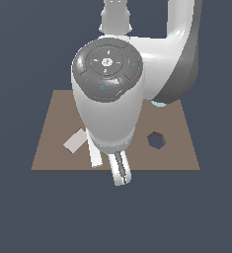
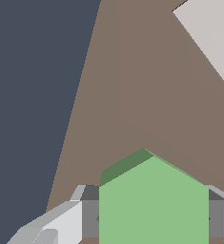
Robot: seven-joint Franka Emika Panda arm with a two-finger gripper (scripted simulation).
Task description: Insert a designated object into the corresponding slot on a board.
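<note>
I have the arm low over the near edge of the brown board (image 1: 172, 148), and from the exterior view its bulk hides most of what I care about. The wrist view settles it: the green hexagonal piece (image 2: 154, 205) sits between the two grey pads (image 2: 89, 217) of the gripper (image 2: 154, 219), one pad flush against each flat side — so the pincer is closed on the piece, narrow to the piece's own width. Gripping on two opposite flats makes sense to me; it stops the hexagon from twisting, which matters when its corners must line up with a hole of the same shape.

The dark hexagonal slot (image 1: 156, 140) lies on the board toward the exterior view's right, well apart from where the gripper now hangs, near the middle of the near edge. A grey rectangular block (image 1: 75, 142) rests toward the near corner on the exterior view's left, and a sliver of a light-blue piece (image 1: 158, 104) peeks out by the far edge behind the arm.

I cannot tell whether the piece is touching the board or already lifted clear of it. I judge the carry to the slot not yet made — next comes a sideways move and a careful match of rotation.
</note>
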